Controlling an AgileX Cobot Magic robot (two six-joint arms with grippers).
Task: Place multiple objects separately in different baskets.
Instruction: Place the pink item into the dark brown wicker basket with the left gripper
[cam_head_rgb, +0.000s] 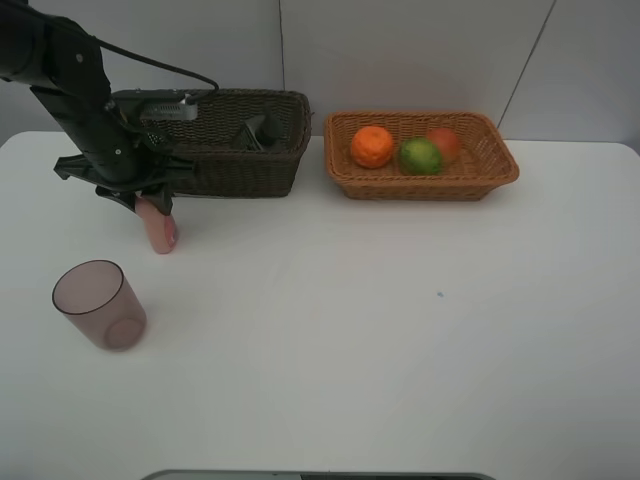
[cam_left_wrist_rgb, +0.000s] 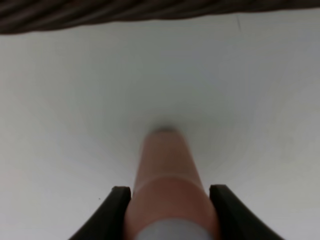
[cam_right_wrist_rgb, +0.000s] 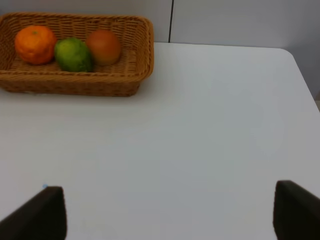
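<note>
A pink bottle stands on the white table in front of the dark brown basket. My left gripper is down over it. In the left wrist view both fingers press the sides of the pink bottle. A dark grey bottle lies inside the dark basket. The light tan basket holds an orange, a green fruit and a peach-like fruit. The mauve cup stands at the front left. My right gripper is open over bare table with nothing in it.
The dark basket's wall runs just beyond the pink bottle. The right wrist view shows the tan basket with the orange, green fruit and peach, and the table's far right edge.
</note>
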